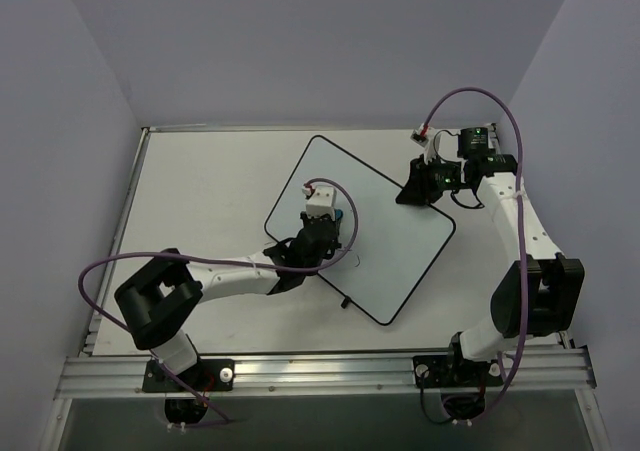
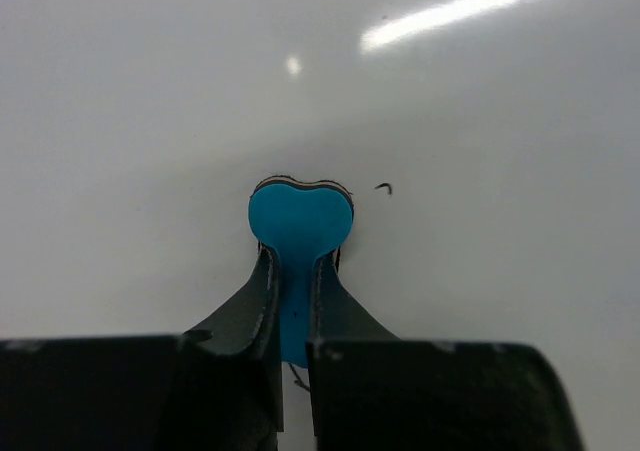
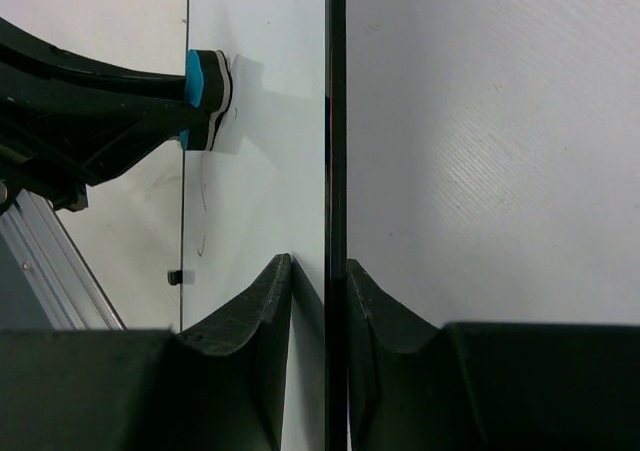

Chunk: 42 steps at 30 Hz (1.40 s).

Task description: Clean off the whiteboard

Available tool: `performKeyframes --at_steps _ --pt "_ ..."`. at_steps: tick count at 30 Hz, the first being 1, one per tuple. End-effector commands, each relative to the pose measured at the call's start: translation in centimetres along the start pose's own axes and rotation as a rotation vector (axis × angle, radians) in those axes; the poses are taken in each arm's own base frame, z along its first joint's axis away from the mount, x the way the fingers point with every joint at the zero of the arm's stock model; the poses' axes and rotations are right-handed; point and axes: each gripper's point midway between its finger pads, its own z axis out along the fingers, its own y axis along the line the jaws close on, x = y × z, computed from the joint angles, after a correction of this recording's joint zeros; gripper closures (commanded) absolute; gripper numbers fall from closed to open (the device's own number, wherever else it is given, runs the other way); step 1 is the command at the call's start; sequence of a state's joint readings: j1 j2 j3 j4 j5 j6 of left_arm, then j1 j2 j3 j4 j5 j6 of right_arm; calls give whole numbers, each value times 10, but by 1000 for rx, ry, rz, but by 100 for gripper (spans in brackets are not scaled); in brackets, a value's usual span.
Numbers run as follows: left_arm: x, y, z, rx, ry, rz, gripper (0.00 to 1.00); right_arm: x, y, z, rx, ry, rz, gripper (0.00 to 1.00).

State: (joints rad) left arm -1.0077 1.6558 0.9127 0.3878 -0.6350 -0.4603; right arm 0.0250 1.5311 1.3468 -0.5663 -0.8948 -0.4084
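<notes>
From the top external view, the whiteboard (image 1: 385,226) is seen held tilted above the tabletop (image 1: 200,181), turned cornerwise, near the middle and a little to the right. The left claw (image 1: 322,233) is lowered onto the board's left part, and a bit of a blue eraser (image 1: 341,215) is visible at its tip. The right claw (image 1: 413,193) is set at the board's far right edge.

From the left wrist view, the left claw (image 2: 293,263) is seen clamped on the blue eraser (image 2: 300,221), whose heart-shaped back faces the camera and whose front is pressed against the glossy whiteboard (image 2: 150,121). A small dark stroke (image 2: 384,187) is left just to the right of the eraser.

From the right wrist view, the right claw (image 3: 320,271) is seen closed on the black rim (image 3: 335,121) of the whiteboard (image 3: 265,131), one finger on the white face, the other on the side toward the tabletop (image 3: 480,151). Farther along the board, the eraser (image 3: 205,86) is held against the surface by the left claw (image 3: 178,91). Faint thin lines are visible below it, and a small black foot (image 3: 174,277) shows at the board's far edge.
</notes>
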Motion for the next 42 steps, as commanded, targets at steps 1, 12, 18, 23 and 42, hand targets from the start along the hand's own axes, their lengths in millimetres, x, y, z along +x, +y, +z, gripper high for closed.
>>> performKeyframes --at_steps 1,12,18,23,42 --pt "-3 -51 1 206 27 33 98 -12 17 -9 -11 -30 -154 100" --pt "-10 -67 11 241 38 65 98 -11 18 -11 -1 -32 -173 100" --pt "-6 -18 24 58 93 35 98 -11 18 -12 1 -34 -178 100" --pt "15 6 12 -33 126 7 98 -12 18 -12 1 -34 -181 100" --pt "118 72 -29 -316 292 -186 98 -17 25 -14 5 -36 -210 100"
